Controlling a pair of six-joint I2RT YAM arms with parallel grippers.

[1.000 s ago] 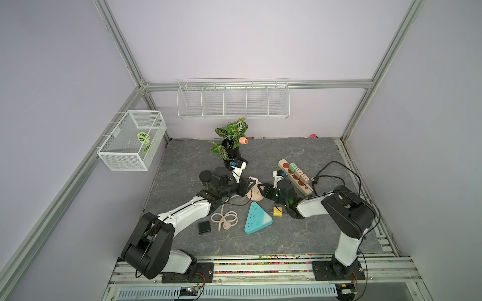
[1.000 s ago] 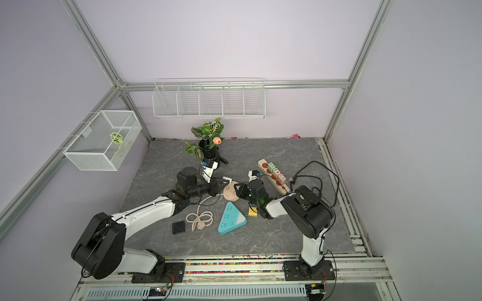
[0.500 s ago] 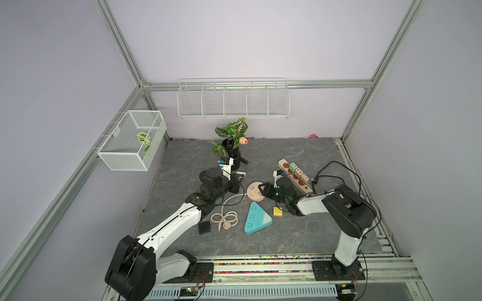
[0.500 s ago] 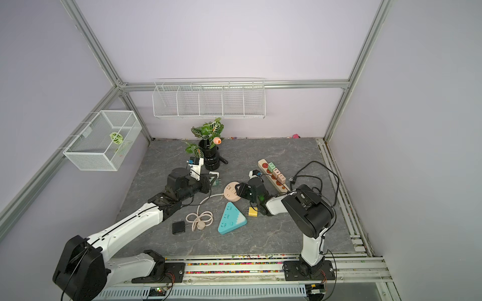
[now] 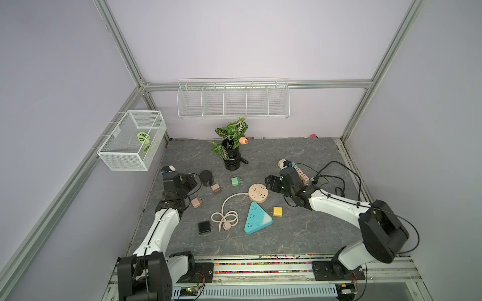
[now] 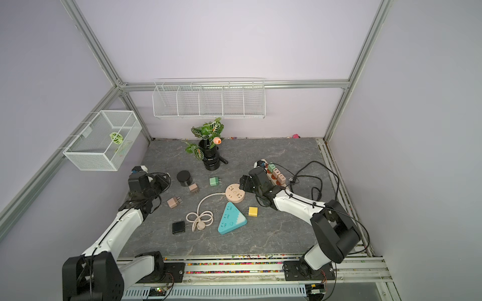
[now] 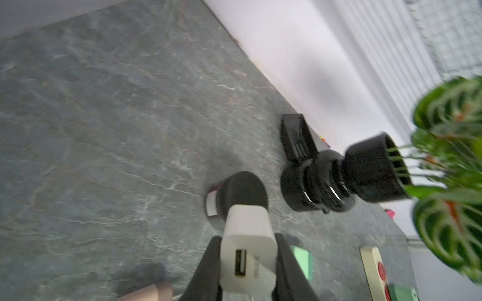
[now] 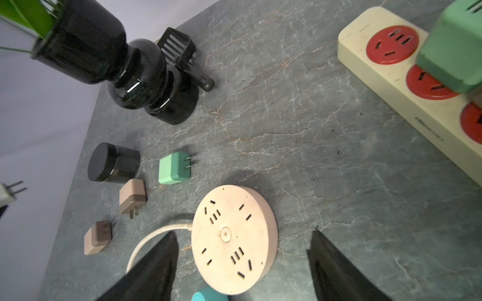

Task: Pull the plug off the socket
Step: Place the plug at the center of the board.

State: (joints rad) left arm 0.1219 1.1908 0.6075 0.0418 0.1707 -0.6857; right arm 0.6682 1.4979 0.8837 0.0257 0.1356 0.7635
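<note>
Holds a white plug [image 7: 247,260] clamped in the left tool [image 7: 247,238], jaws pressed against its two sides, USB port facing the wrist camera. Has it well apart from the round pink socket [image 5: 258,193], which lies flat on the table [image 5: 300,234]. Shows a black jar [image 7: 242,192] just ahead of that tool and a black vase [image 7: 339,179] further ahead. Spreads the right tool [image 8: 243,233] wide, jaws apart and gripping nothing, the socket directly beneath the gap. Finds a cream power strip [image 8: 391,86] off to one side of the right tool, a green plug [image 8: 453,52] seated in it.
</note>
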